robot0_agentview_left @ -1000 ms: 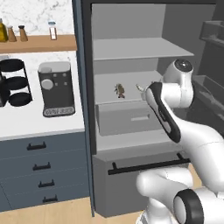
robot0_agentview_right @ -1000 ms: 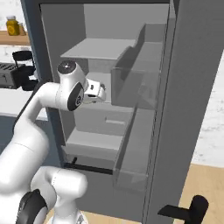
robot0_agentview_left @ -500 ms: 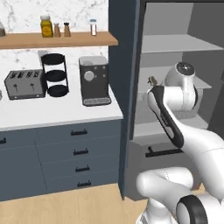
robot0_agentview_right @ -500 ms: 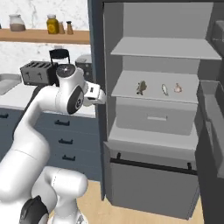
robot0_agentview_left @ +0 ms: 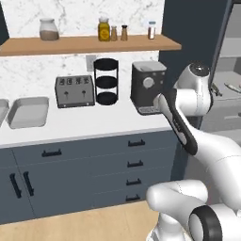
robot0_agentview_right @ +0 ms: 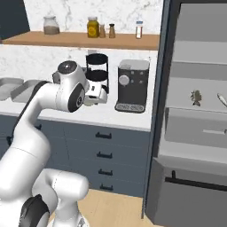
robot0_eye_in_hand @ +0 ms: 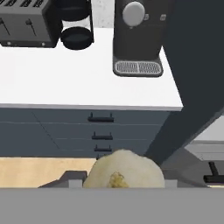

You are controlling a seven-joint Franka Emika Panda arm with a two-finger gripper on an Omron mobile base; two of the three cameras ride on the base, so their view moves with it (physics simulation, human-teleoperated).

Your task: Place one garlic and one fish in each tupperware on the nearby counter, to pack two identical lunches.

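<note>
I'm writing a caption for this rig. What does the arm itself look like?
A glossy white arm of rounded segments, with dark grey discs at the joints and a dark stripe along the forearm in the left base view. The gripper is a small white block with dark trim.

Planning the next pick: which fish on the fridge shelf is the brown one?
The stout mottled brown fish, lying left of the slim pale fish at the picture's right edge.

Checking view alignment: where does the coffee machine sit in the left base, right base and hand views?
Left base view: the coffee machine stands right of centre on the counter, right of the round black rack.
Right base view: just right of centre, again right of the rack.
Hand view: at the top, centre-right.
Shared landmark: the round black rack beside it.
</note>
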